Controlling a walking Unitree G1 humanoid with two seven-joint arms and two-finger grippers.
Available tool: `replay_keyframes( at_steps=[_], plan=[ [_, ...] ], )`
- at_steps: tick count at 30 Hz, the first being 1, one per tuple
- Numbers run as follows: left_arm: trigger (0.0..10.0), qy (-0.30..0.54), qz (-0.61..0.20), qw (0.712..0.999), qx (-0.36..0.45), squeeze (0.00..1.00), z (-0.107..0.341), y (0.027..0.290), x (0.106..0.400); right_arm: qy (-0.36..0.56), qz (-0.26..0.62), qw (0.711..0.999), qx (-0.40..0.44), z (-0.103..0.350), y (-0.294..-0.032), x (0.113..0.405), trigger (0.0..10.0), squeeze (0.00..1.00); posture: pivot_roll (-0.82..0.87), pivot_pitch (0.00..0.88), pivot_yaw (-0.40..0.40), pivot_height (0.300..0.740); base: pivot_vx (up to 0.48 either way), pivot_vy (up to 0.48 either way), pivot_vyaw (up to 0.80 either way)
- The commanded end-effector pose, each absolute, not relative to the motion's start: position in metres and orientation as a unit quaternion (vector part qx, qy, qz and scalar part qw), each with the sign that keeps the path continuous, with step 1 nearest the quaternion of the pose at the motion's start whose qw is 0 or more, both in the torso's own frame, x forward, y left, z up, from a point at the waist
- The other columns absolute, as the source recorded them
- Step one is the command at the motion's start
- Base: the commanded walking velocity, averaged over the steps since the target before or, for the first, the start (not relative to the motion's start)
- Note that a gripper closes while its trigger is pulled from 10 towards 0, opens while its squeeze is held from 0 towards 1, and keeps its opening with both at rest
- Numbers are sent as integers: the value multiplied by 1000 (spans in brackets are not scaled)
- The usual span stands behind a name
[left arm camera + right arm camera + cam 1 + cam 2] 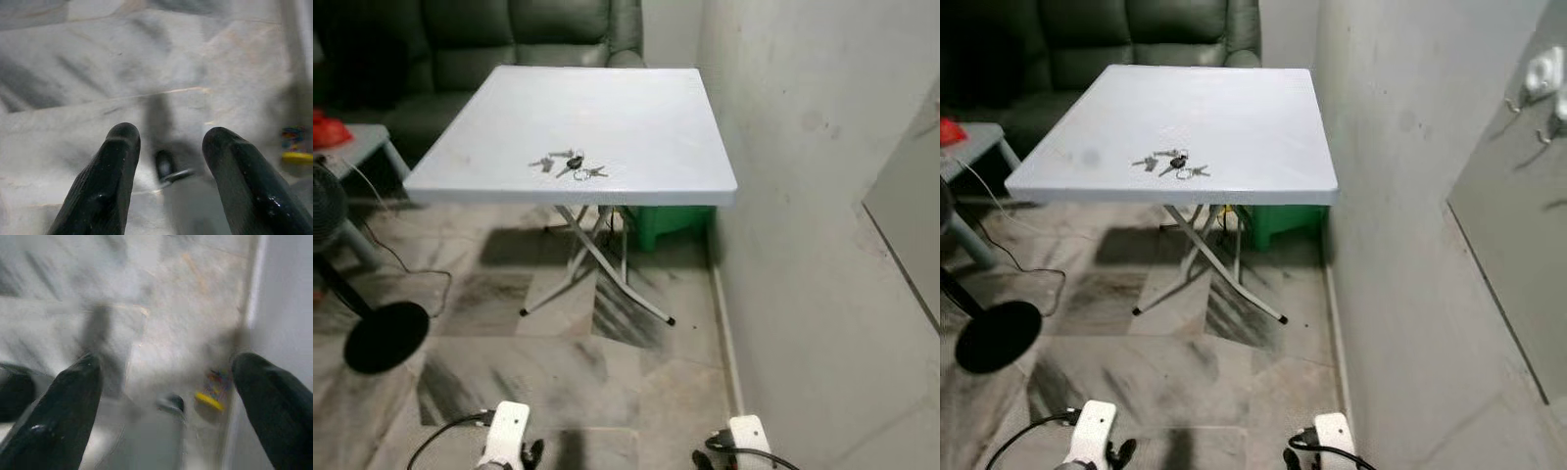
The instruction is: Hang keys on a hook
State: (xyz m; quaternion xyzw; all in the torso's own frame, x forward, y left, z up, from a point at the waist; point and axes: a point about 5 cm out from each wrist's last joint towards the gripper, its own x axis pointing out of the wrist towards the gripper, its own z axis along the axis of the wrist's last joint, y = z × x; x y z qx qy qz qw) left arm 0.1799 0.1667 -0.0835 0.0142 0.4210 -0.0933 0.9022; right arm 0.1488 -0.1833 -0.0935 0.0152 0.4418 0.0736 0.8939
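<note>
Both arms are seen hanging low at the near edge, over the marbled floor (607,382). The left gripper (168,166) is held with fingers apart and empty; the right gripper (166,396) is spread wider, also empty. Farther out, at 12 o'clock, the keys (566,164) are found lying flat near the front edge of the white desk (636,108). The hooks (1540,83) are mounted on the wall at 2 o'clock. Risks noted: flat keys may be pushed off the desk edge by a shallow pinch; the folding legs may be bumped during approach.
</note>
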Motion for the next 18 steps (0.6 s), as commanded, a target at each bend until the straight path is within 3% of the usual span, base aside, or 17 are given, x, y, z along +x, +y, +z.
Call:
replay_keyframes(
  at_steps=[1, 5, 18],
  plan=[
    [10000, 421, -91, 902, 13, 0, -83, 171, 181, 438, 68, 896, 24, -92, -182, 153, 10000, 0, -115, 0, -2, 740, 0, 0, 0],
    [10000, 420, -90, 903, 10, 0, -82, 171, 182, 437, 68, 896, 28, -92, -181, 153, 10000, 0, -115, 0, -2, 740, 0, 0, 0],
    [10000, 419, -84, 904, 2, 0, -81, 171, 185, 439, 67, 895, 32, -93, -181, 150, 10000, 0, -118, 0, -3, 740, 0, 312, 0]
  ],
)
